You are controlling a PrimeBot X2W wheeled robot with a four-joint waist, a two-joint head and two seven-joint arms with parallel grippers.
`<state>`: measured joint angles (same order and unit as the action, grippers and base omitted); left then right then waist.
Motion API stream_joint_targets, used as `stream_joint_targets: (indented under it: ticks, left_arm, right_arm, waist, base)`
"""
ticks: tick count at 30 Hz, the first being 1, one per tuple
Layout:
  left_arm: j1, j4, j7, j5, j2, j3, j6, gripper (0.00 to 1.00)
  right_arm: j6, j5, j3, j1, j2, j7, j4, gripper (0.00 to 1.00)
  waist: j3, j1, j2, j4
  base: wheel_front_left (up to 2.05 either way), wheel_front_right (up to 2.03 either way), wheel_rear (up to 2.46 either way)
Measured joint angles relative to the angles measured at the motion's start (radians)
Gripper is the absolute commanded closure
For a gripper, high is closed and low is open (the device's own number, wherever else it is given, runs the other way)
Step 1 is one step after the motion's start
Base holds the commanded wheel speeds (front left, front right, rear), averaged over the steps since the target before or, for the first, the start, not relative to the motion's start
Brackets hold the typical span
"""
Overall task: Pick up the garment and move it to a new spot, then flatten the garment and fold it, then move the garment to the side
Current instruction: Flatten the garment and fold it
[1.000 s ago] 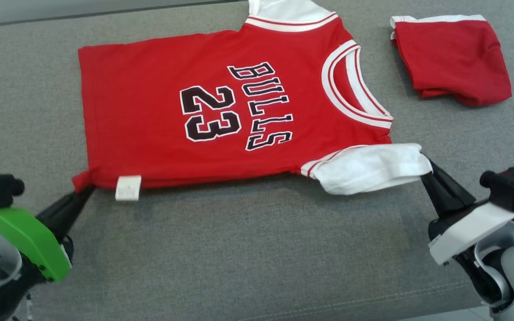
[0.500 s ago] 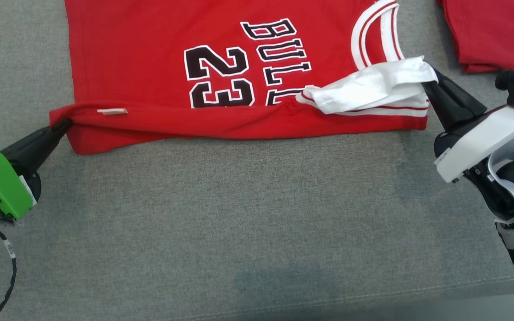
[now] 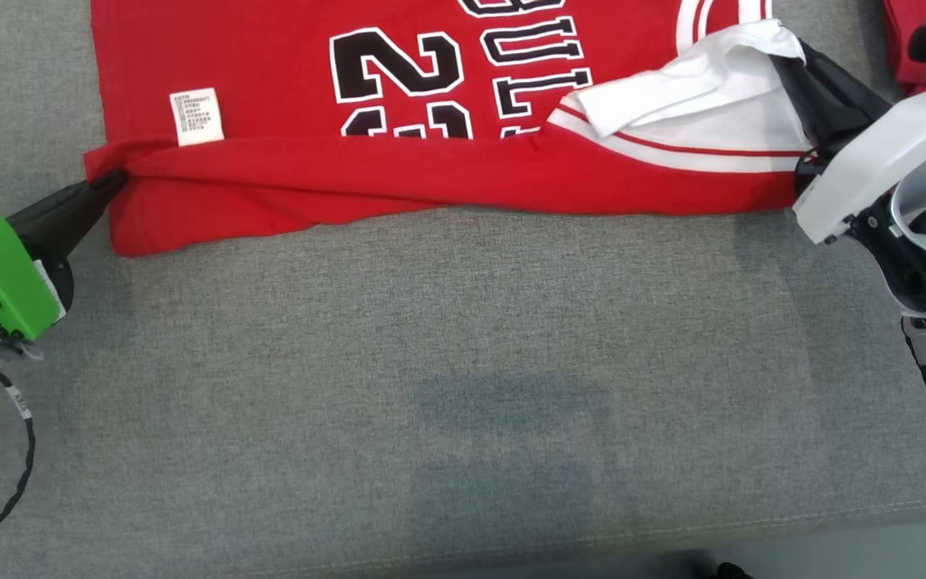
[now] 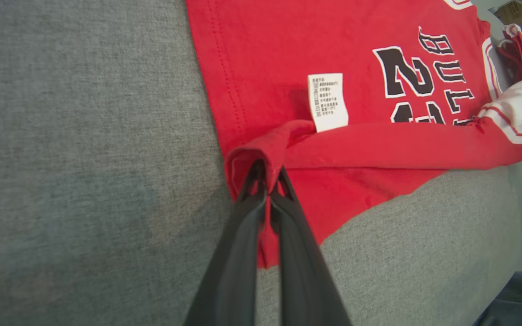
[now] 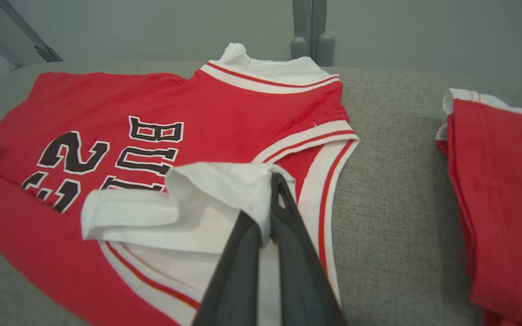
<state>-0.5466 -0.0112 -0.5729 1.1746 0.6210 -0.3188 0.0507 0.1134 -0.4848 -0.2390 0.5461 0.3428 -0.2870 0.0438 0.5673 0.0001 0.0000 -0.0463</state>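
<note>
The shirt (image 3: 286, 80) is a small red jersey lying on a grey cushion (image 3: 463, 362), toward its far side, spread sideways with the hem at the robot's left and the collar at its right. On its chest are two black digits edged in white, a 23 (image 3: 395, 68), and beside them one word in the same black letters (image 3: 539, 60). The collar (image 5: 329, 181) is a white band with a thin red stripe. There are two white sleeves, each set off from the red by a white-and-red striped band: the near sleeve (image 3: 696, 88) is lifted and turned over onto the chest, and the far sleeve (image 5: 270, 68) lies at the cushion's back edge. The near long edge of the shirt is folded over toward the far side as a red roll that covers the lower part of the digits. One white label (image 3: 196, 117) with tiny print stands up out of that roll, near the hem.

The left gripper (image 4: 268, 176) is pinched tight on the near hem corner, with red cloth bunched between its tips. The right gripper (image 5: 275, 185) is closed on the near sleeve, whose white cloth drapes over its fingers.

One other red cloth (image 5: 501, 194) with a white edge lies to the right, apart from the shirt.
</note>
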Motion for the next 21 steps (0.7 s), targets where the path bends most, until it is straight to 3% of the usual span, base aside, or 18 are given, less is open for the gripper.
stream_joint_targets:
  ticks: [21]
  left_arm:
    - [-0.066,-0.067,-0.017,-0.013,-0.045,-0.030,-0.008,1.00]
  right_arm:
    - [0.000,0.049,-0.027,0.125,-0.030,0.043,0.139,1.00]
  waist:
    - [0.013,0.0000,0.0000,0.001]
  base:
    - [0.00,0.00,0.00]
